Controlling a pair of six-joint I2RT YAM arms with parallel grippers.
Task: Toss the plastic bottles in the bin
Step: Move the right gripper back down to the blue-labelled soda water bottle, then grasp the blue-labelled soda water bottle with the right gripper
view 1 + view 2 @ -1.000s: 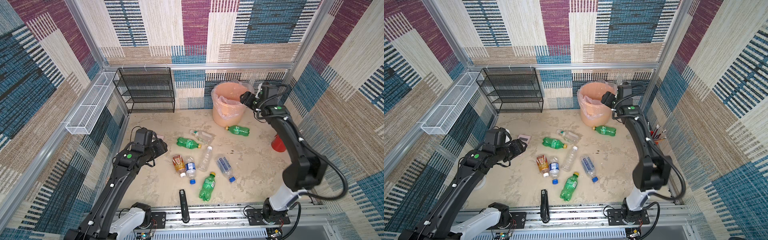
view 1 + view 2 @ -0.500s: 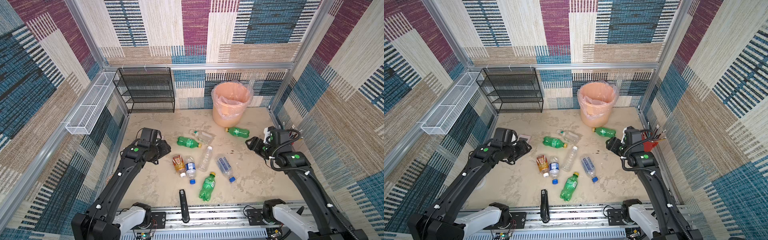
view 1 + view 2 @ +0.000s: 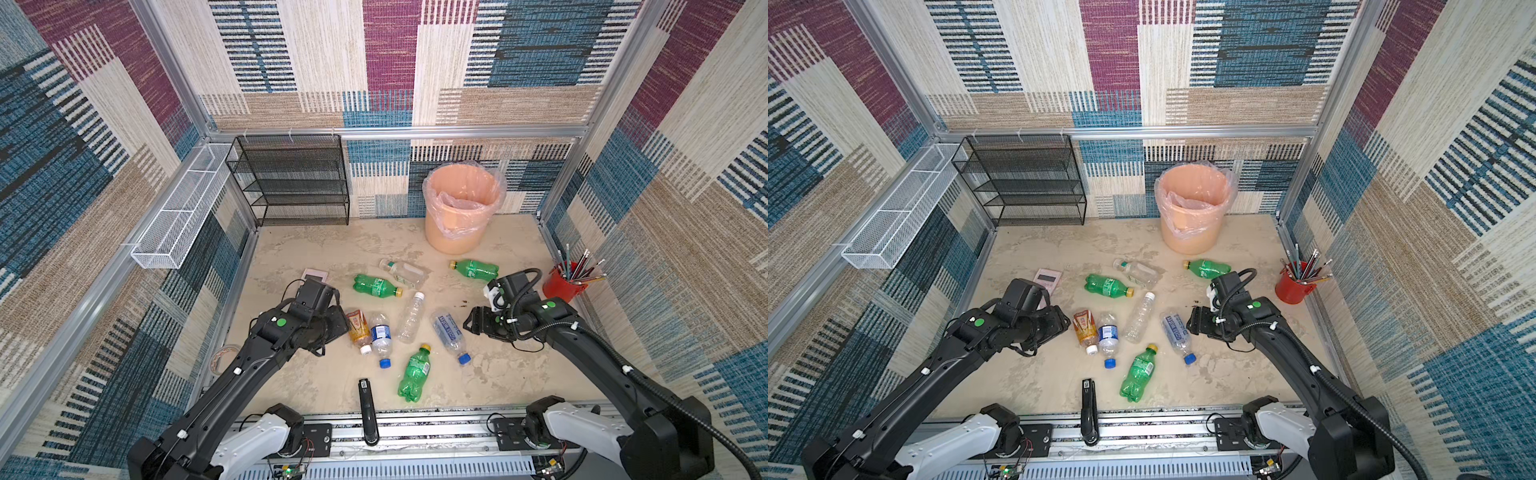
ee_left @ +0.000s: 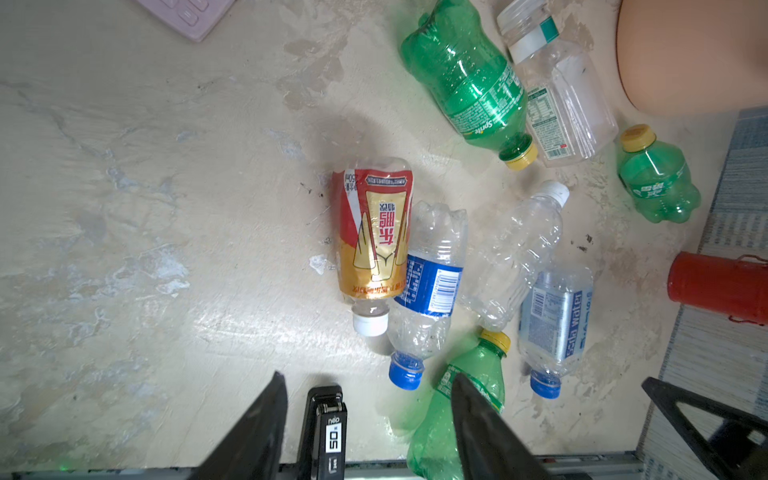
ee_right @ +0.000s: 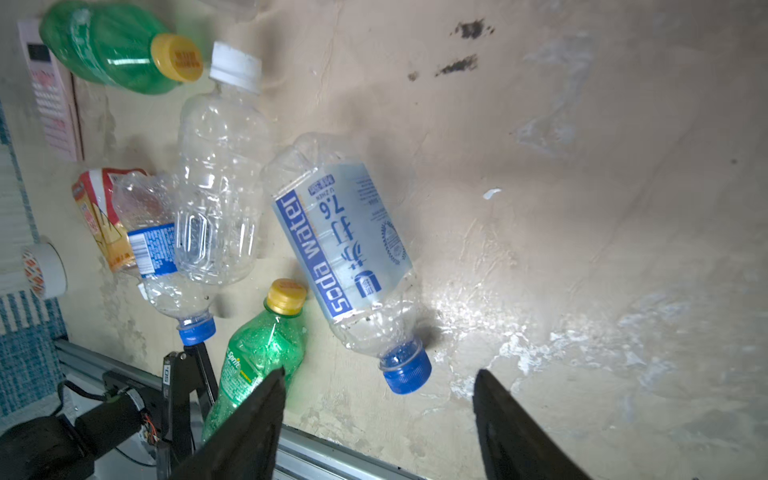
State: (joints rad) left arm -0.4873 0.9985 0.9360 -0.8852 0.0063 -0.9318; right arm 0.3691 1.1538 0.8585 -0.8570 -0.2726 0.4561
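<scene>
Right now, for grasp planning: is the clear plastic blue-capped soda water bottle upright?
Tipped: the clear soda water bottle lies flat on the tabletop.

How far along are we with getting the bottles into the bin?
Done: nothing visible; the bin shows only its liner, no bottle. In hand: nothing; the left hand and right hand are both open and empty. Left: eight bottles lie on the table, the soda water bottle closest to the right hand.

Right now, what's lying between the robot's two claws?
Four bottles, seen in a top view: between the left gripper and the right gripper lie the amber bottle, the blue-label bottle, the clear white-capped bottle and the soda water bottle.
</scene>
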